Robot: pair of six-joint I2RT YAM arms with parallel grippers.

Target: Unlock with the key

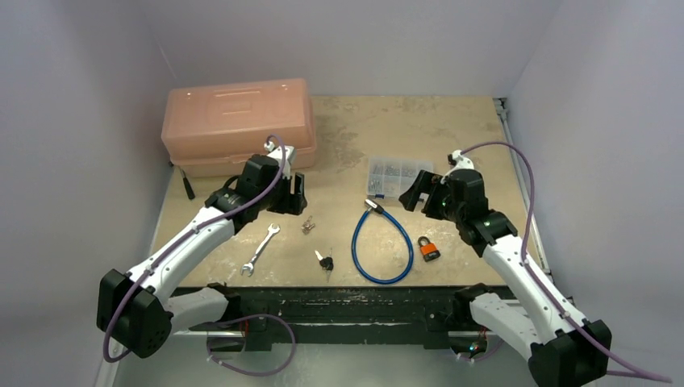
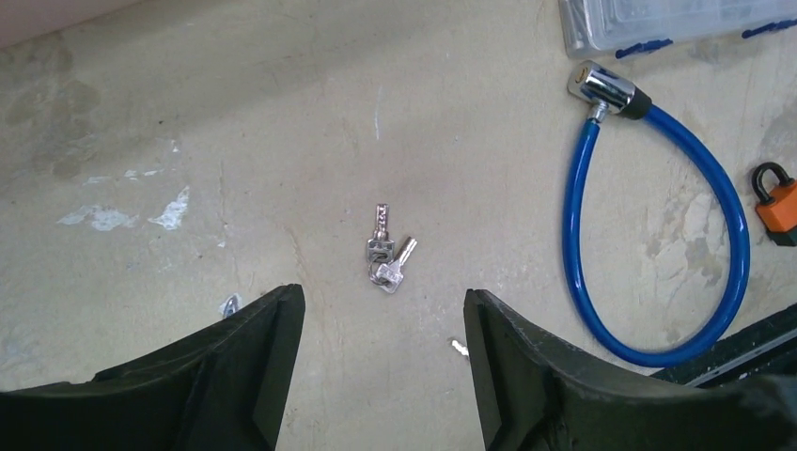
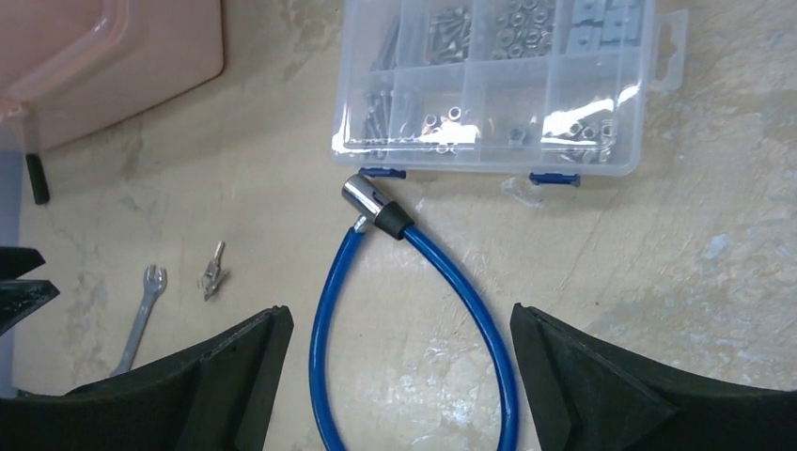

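**Two robot hands hang open over cable lock and loose keys**

A blue cable lock [image 3: 320, 324] lies in a loop on the pale, scuffed surface [image 1: 452, 129], with its chrome head [image 3: 362, 197] at the far end of the loop.

The left hand [image 2: 385, 310] hovers to the left of the cable lock, fingers spread and holding nothing. In its wrist view, a small bunch of silver keys [image 2: 388, 256] lies flat on the surface just beyond the gap between the two black fingertips, touched by neither.

The right hand [image 3: 399, 329] hangs on the cable lock's far right side, fingers spread wide and empty. Its wrist view looks down on the far half of the loop, framed between the fingers.

A second set of keys, with black heads [image 1: 324, 260], lies just left of the cable lock's near curve. An orange padlock [image 1: 428, 248] sits just right of the cable lock, apart from it.

A clear compartment box [image 3: 498, 85] of screws and nuts stands just beyond the chrome head; whether the two touch cannot be told.

A wrench [image 1: 260, 249] lies farther left of the cable lock than either set of keys. A closed pink toolbox [image 1: 238, 122] sits well to the far left of the cable lock.
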